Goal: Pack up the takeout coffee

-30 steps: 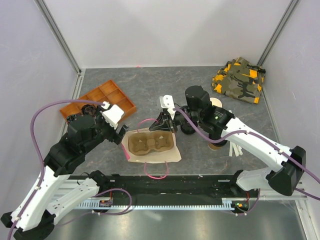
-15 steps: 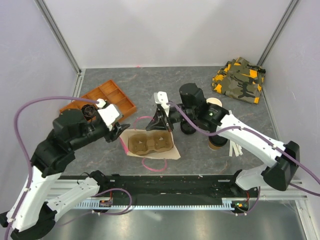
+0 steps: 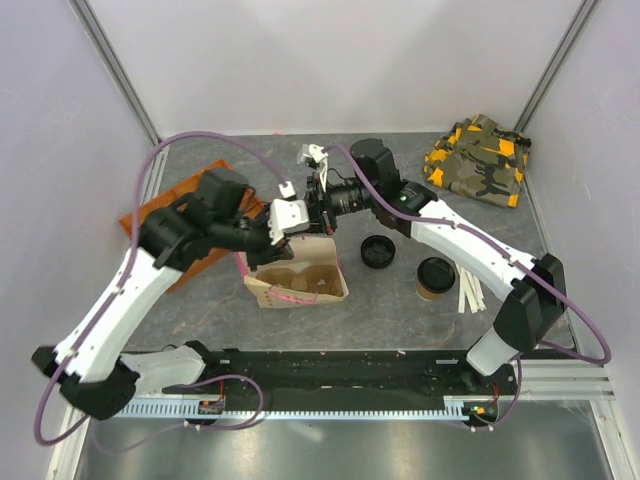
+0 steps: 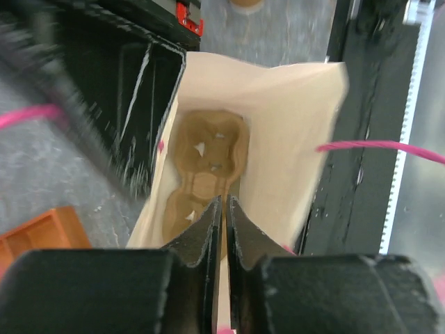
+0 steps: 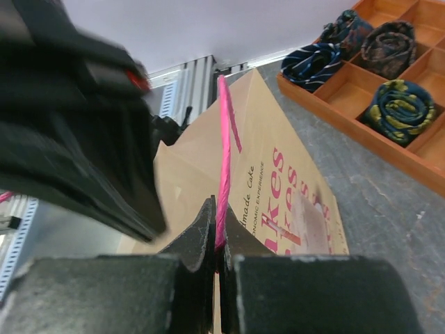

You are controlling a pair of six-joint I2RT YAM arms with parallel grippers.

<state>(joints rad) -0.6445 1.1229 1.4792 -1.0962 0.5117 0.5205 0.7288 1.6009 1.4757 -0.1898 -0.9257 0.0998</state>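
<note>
Only my right claw is on the paper bag (image 3: 300,285) right now. It's standing open around the middle of the table, a bit toward the near edge. My right claw (image 5: 217,240) is clenched tight on the bag's pink handle (image 5: 224,160), with the cord running straight up out of the fingers. My left claw (image 4: 224,205) is pinched closed over the bag's opening. It looks like there's nothing between the fingers, but that wrist view is so tight I wouldn't swear to it. Looking down inside, I can see the brown cup carrier (image 4: 208,156) lying at the bottom. The takeout coffee (image 3: 436,276) sits upright on the table with its lid on, toward the right edge and well apart from the bag. A loose black lid (image 3: 377,251) lies between the two. The orange tray (image 5: 341,111) with rolled ties is over by the left edge.
</note>
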